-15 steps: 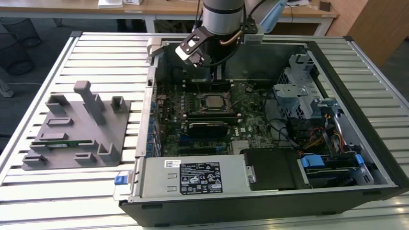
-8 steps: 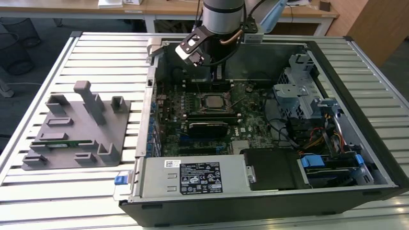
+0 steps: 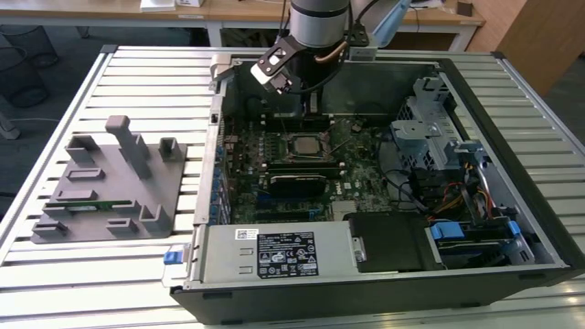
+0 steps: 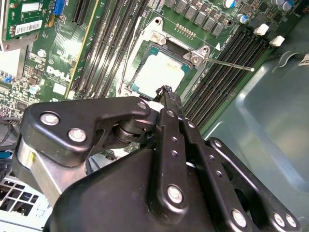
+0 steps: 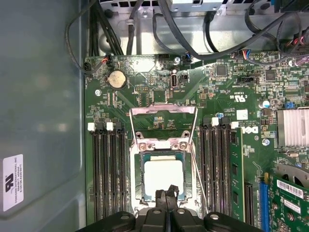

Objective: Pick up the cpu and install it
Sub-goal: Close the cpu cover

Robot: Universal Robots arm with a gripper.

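Table: pale silver slats, striped by dark gaps; on it a plain mid-grey tray carrying a green stick, and a case black outside, dull grey metal inside, with bright blue tabs. Board deep green, flecked with silver solder and fine traces; slots black with white latches, one slot blue, coin cell silver. Cpu pale silver-white with a thin dark rim, inside a bright steel frame; gripper matte black, screws silver.
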